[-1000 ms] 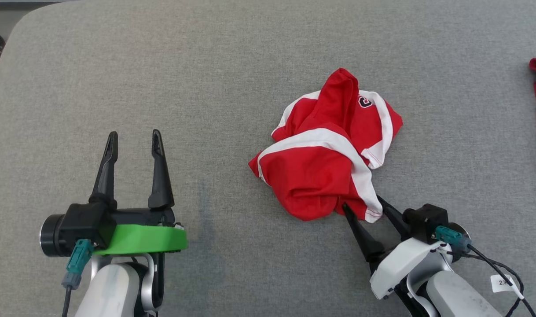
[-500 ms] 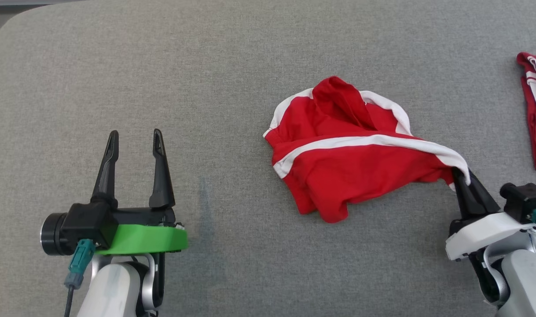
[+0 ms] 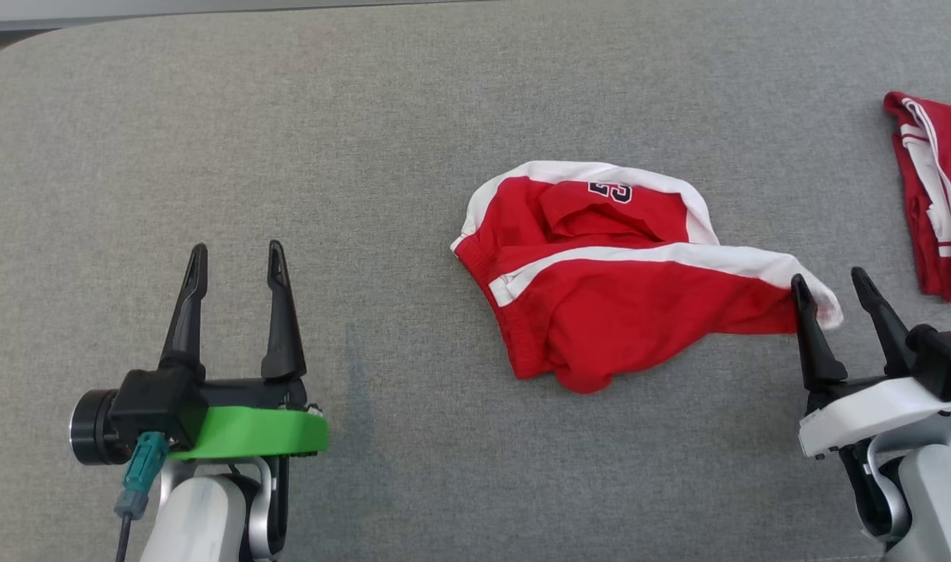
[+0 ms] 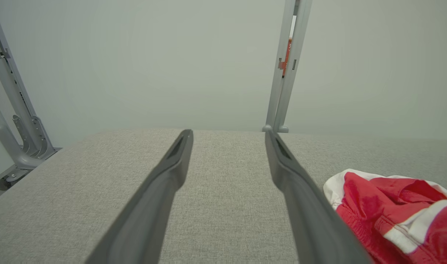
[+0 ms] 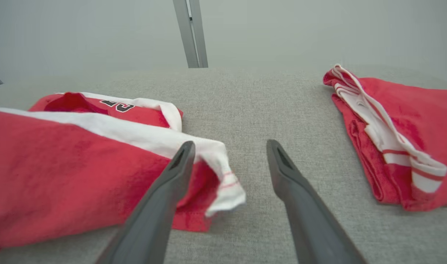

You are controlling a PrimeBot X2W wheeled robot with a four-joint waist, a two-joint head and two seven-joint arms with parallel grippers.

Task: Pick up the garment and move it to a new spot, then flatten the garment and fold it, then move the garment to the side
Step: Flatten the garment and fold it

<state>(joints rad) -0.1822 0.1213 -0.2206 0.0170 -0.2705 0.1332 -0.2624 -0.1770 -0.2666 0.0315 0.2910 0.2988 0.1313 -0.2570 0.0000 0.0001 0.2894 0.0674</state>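
Between right tool [image 3: 828, 278] tips, garment [image 3: 624, 312] edge.

My right gripper [image 3: 828, 277] stands with fingers parted about the red garment's [image 3: 600, 312] white corner, my left gripper [image 3: 237, 247] likewise spread, well apart.

A wide worktop [image 3: 350, 140] covered in grey woven fabric spreads across the scene. Its corner is rounded at 10 o'clock in the head view, where a pale strip [image 3: 132, 12] runs beyond the far edge. Behind it stands a plain, pale grey-green wall [image 4: 135, 55]. In the left wrist view a grey metal post [image 4: 287, 80] rises at 1 o'clock and a metal frame [image 4: 5, 141] with curved brackets stands at 9 o'clock. The light is soft and even, and shadows are faint.
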